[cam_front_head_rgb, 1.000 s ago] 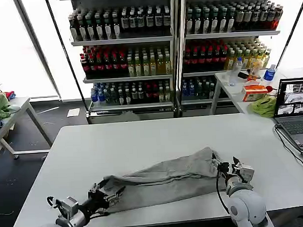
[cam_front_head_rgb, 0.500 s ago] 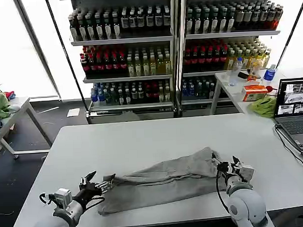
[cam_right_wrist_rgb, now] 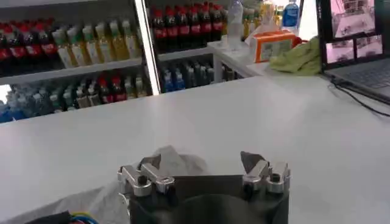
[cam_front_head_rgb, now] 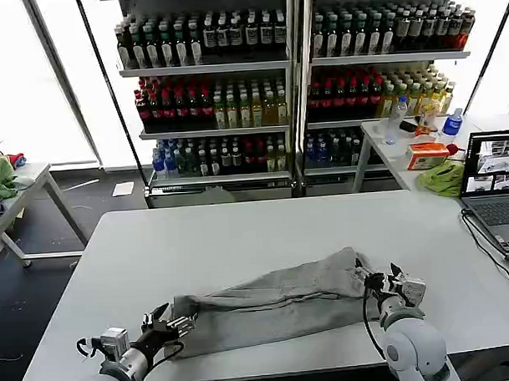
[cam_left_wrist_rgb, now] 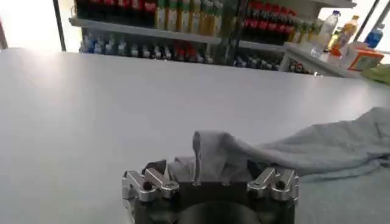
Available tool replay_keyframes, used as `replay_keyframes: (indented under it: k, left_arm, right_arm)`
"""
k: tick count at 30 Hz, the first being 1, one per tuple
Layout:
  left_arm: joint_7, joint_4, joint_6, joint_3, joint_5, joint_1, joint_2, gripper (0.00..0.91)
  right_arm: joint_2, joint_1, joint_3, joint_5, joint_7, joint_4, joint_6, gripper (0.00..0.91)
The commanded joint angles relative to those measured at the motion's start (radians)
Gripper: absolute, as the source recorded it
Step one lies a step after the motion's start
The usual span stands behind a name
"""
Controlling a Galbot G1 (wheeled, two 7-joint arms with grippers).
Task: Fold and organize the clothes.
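a laptop (cam_front_head_rgb: 495, 182) sits at the white table's (cam_front_head_rgb: 264, 232) right edge, well apart from the rumpled grey t-shirt (cam_front_head_rgb: 275, 303) stretched long. left gripper (cam_front_head_rgb: 165, 325) is open at its left end; right gripper (cam_front_head_rgb: 390, 284) stands spread at its right end.

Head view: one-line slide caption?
Both grippers, left and right, at opposite ends of a rumpled grey T-shirt.

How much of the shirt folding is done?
Hardly any. The grey T-shirt lies bunched in a long strip on the white table, no neat fold yet. The left gripper and right gripper sit at its two ends. Folding flat and tidying remain.
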Motion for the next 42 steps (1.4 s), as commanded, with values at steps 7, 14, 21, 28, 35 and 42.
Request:
replay_keyframes:
  k: [7, 14, 21, 28, 35, 42]
  left_arm:
    - [0.003, 0.027, 0.003, 0.005, -0.005, 0.018, -0.015, 0.715]
    - [0.016, 0.056, -0.007, 0.003, -0.003, 0.015, -0.021, 0.595]
    - [0.027, 0.059, -0.014, -0.001, -0.004, 0.017, -0.020, 0.000]
    - [0.047, 0.062, -0.028, -0.004, 0.007, 0.027, -0.023, 0.000]
    - [0.071, 0.067, -0.050, -0.022, 0.040, 0.028, -0.020, 0.000]
    - [0.091, 0.079, -0.065, -0.143, 0.011, 0.002, 0.045, 0.000]
  right_arm:
    - [-0.001, 0.008, 0.001, 0.002, 0.000, -0.011, 0.001, 0.907]
    - [-0.002, 0.005, 0.003, -0.001, -0.001, -0.014, 0.001, 0.907]
    - [-0.002, 0.007, 0.002, -0.003, -0.002, -0.013, 0.001, 0.907]
    - [-0.006, 0.012, 0.005, -0.001, -0.003, -0.016, 0.001, 0.907]
    - [-0.008, 0.016, 0.008, 0.000, -0.004, -0.003, 0.000, 0.907]
    - [-0.007, 0.033, 0.003, 0.000, -0.001, -0.012, 0.000, 0.907]
